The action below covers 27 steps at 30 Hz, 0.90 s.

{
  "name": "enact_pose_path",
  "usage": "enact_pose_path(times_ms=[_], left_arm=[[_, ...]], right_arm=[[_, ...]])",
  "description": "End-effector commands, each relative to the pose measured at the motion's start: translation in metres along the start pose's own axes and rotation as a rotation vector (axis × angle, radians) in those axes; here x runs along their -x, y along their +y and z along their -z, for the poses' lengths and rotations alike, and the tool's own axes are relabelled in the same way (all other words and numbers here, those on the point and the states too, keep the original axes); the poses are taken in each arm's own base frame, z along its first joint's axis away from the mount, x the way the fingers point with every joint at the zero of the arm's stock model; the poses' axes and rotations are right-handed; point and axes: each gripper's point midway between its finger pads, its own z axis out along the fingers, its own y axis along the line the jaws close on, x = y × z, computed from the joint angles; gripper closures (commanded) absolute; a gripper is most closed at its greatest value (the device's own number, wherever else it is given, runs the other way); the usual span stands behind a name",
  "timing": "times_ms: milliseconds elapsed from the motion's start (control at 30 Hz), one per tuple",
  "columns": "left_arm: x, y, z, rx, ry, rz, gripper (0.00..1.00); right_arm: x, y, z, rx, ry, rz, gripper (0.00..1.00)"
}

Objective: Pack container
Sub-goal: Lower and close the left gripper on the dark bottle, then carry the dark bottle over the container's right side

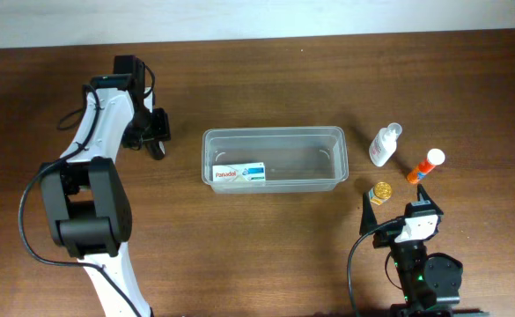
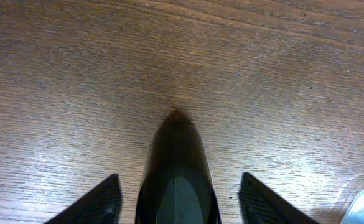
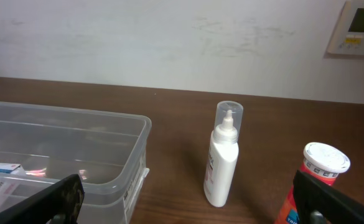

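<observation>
**While one box lies packed, three things wait outside**

Since the container sits mid-table with only a Panadol box at its left end, most of its floor is free. Just right of it are a white spray bottle, an orange tube and, nearer, a small gold item.

The right gripper hangs near these with its jaws spread wide, gripping nothing. The gold item is closest to it, so I judge it the sensible next pick. The gripper should straddle it squarely, lift above the rim and release over the bare right half.

Bare wood between container and bottles gives room to swing in.

The left gripper sits well left, low over wood, jaws apart. A dark shape shows between them, and I cannot tell what it is.
</observation>
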Motion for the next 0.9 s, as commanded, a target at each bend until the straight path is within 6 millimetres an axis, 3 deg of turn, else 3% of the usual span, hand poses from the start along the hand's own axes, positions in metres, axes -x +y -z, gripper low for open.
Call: enact_pose_path(times_ms=[0,133,333,567,733,867], left_arm=[[-0.001,-0.001,0.001,-0.01,0.003,0.004,0.41],[0.0,-0.001,0.002,-0.011,0.0,0.005,0.43],[0.002,-0.001,0.01,-0.013,-0.019,0.005,0.66],[0.009,0.001,0.029,-0.006,-0.07,0.004,0.68],[0.013,0.0,0.054,-0.009,-0.124,0.008,0.81],[0.014,-0.008,0.09,-0.025,-0.196,0.019,0.82]], right_arm=[[-0.003,-0.003,0.0,-0.017,0.001,-0.002,0.02],[-0.003,-0.003,0.0,-0.017,0.001,-0.002,0.02],[-0.003,-0.003,0.0,-0.017,0.001,-0.002,0.02],[-0.003,-0.003,0.0,-0.017,0.001,-0.002,0.02],[-0.003,-0.003,0.0,-0.017,0.001,-0.002,0.02],[-0.003,-0.003,0.0,-0.017,0.001,-0.002,0.02]])
